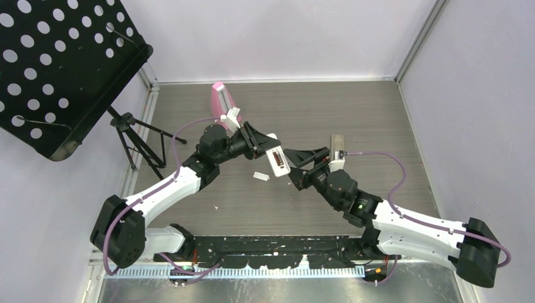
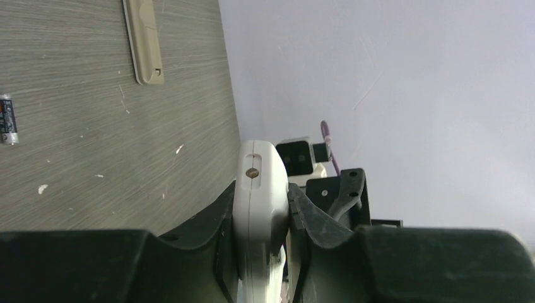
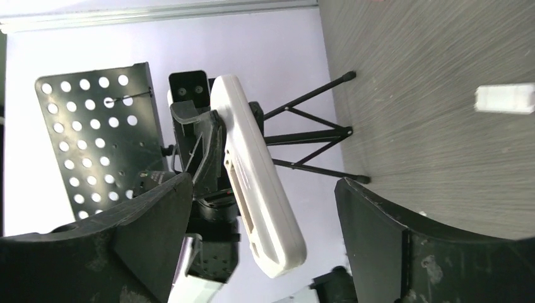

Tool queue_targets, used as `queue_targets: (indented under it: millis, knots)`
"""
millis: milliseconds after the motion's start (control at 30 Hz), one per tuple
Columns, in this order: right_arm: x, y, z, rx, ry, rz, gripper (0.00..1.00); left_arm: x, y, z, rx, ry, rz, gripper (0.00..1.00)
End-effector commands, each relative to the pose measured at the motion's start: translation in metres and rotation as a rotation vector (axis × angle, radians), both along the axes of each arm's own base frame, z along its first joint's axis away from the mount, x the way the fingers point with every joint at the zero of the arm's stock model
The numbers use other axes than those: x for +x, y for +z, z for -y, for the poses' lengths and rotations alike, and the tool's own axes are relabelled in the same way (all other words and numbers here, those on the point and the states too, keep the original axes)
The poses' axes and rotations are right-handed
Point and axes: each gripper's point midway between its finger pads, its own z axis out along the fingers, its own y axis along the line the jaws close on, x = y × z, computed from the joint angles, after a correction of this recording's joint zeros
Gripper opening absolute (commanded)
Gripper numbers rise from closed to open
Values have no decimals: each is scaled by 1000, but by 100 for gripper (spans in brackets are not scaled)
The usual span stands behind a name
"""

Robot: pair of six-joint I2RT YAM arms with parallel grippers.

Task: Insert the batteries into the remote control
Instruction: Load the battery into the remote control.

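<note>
My left gripper (image 1: 264, 149) is shut on a white remote control (image 1: 277, 160) and holds it above the table, its free end pointing to the front. In the left wrist view the remote (image 2: 257, 189) sits edge-on between the jaws. My right gripper (image 1: 301, 158) is open and empty, facing the remote's free end. In the right wrist view the remote (image 3: 252, 177) hangs between the wide-open jaws, touching neither, with its open battery slot showing. One dark battery (image 2: 6, 120) lies on the table. The blue battery is out of view.
A small white piece (image 1: 260, 176) lies on the table under the grippers and shows in the right wrist view (image 3: 505, 99). A beige flat strip (image 2: 144, 41) lies on the table. A pink object (image 1: 222, 98) stands at the back. A black perforated music stand (image 1: 60, 69) stands left.
</note>
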Motion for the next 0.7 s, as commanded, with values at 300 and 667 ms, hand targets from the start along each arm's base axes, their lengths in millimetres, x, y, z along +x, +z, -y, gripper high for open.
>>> queue_targets:
  millis: [300,667]
  knots:
    - [-44,11,-4,-598,392,497,85,-37,6,-9,148,-273,350,0]
    - [-34,-11,-22,-743,486,469,57,-43,4,-12,162,-300,344,0]
